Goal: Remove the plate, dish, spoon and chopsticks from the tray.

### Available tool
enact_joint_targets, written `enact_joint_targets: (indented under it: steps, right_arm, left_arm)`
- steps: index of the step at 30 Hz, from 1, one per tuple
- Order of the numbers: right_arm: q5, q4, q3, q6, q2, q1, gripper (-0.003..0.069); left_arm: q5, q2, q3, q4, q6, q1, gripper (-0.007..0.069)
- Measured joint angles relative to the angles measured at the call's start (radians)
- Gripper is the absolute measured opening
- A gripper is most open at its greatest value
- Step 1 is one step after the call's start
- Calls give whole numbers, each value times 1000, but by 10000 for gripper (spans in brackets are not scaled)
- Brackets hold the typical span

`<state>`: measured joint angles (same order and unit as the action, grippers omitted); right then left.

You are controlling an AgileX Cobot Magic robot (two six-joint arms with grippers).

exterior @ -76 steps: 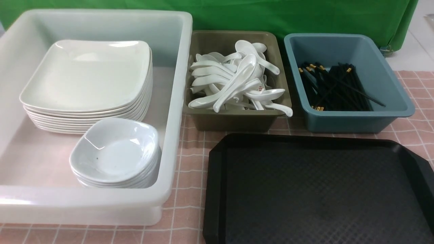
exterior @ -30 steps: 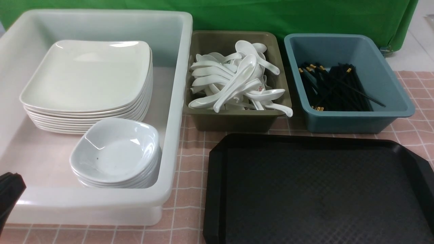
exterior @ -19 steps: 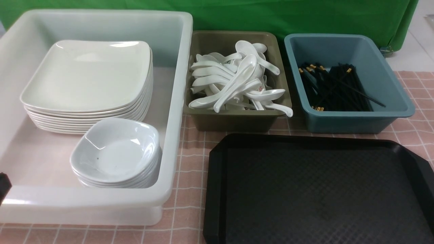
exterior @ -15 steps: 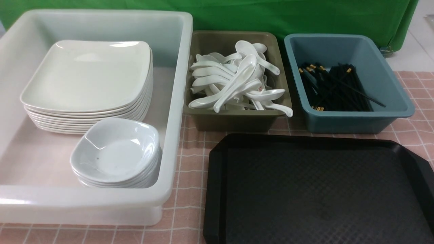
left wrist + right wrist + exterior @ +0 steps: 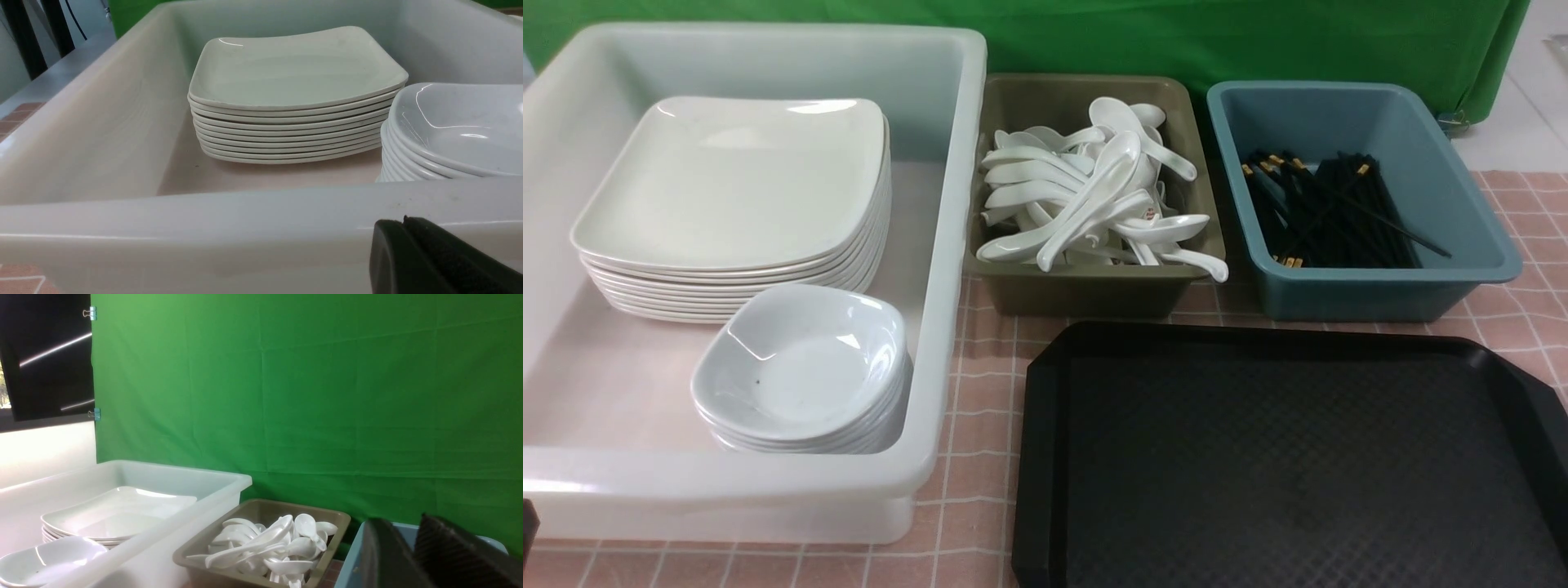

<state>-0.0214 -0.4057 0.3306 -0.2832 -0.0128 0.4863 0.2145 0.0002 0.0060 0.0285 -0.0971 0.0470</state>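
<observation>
The black tray (image 5: pixel 1290 465) lies at the front right with nothing on it. A stack of white square plates (image 5: pixel 727 180) and a stack of small dishes (image 5: pixel 800 367) sit inside the white tub (image 5: pixel 727 486). Several white spoons (image 5: pixel 1094 196) fill the olive bin (image 5: pixel 1086 294). Black chopsticks (image 5: pixel 1327 212) lie in the blue bin (image 5: pixel 1372 294). My left gripper (image 5: pixel 402 222) is shut and empty, just outside the tub's near wall, level with the dishes (image 5: pixel 453 130). My right gripper (image 5: pixel 400 520) hangs in the air before the blue bin (image 5: pixel 351 559), its fingers slightly apart with nothing between them.
A green cloth (image 5: pixel 1176 41) hangs behind the bins. The pink checked tablecloth (image 5: pixel 980 384) shows in the narrow strip between tub and tray. Only a black sliver of the left arm (image 5: pixel 526 527) shows at the front view's lower left edge.
The black tip of the left gripper, seen at the lower left a second ago, has sunk almost out of the front view. The crockery, bins and tray have not moved.
</observation>
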Motion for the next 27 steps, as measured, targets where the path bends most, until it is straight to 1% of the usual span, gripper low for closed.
enact_joint_targets:
  steps: [27]
  right_arm:
    - [-1, 4, 0, 5, 0, 0, 237]
  left_arm:
    - [0, 0, 0, -3, -3, 0, 4]
